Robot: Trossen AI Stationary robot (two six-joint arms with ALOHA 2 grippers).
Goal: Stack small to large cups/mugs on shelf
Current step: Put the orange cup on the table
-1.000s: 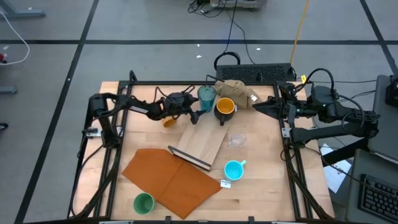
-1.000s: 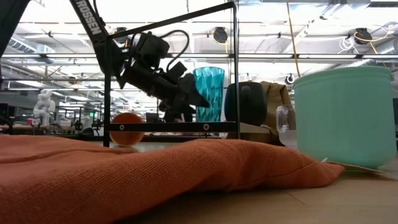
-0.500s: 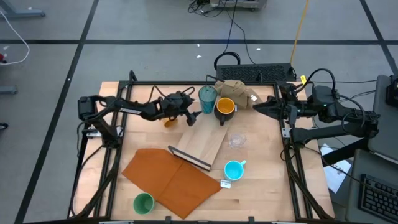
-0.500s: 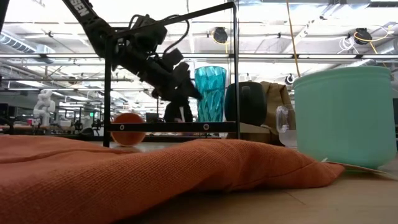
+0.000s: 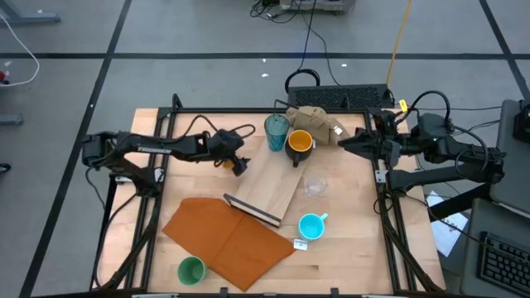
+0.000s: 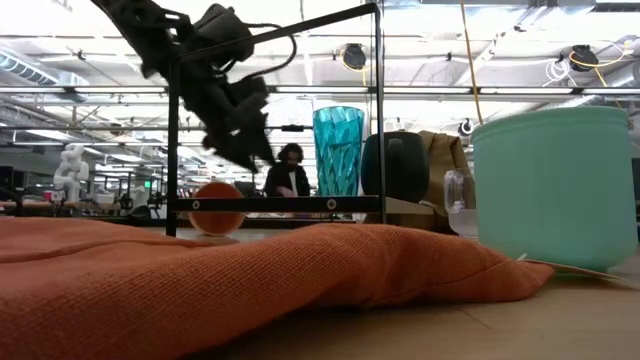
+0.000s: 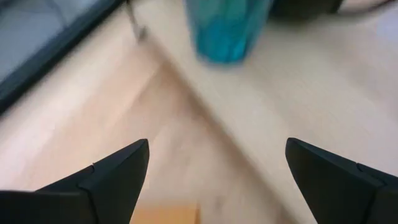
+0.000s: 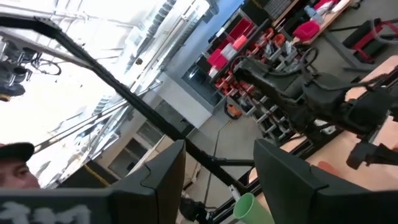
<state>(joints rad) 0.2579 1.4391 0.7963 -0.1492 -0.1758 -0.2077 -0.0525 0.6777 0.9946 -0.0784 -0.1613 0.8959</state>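
Observation:
The pale wooden shelf board (image 5: 273, 184) lies flat mid-table, its dark strip (image 5: 252, 212) at the near end. The teal tumbler (image 5: 276, 131) (image 6: 338, 150) (image 7: 227, 28) and the dark yellow-lined mug (image 5: 300, 143) (image 6: 392, 167) stand upright at its far end. The clear glass (image 5: 314, 185) stands by the board's right edge. Nearer are the light blue mug (image 5: 311, 225) (image 6: 555, 185) and the green cup (image 5: 191, 270). My left gripper (image 5: 242, 168) (image 6: 240, 140) (image 7: 217, 146) is open, hovering just right of the orange cup (image 5: 224, 163) (image 6: 215, 208). My right gripper (image 5: 339, 142) (image 8: 217, 168) waits open at the table's right edge.
An orange-brown flat sheet (image 5: 228, 236) (image 6: 250, 280) covers the near left of the table and meets the board's near end. A tan cloth lump (image 5: 315, 118) sits at the far edge behind the mug. A black frame (image 5: 157, 199) rims the table.
My left gripper has drawn back from the teal tumbler toward the table's left and slightly near, rising, and now hangs beside the orange cup. The cups, the board and my right arm have stayed in place.

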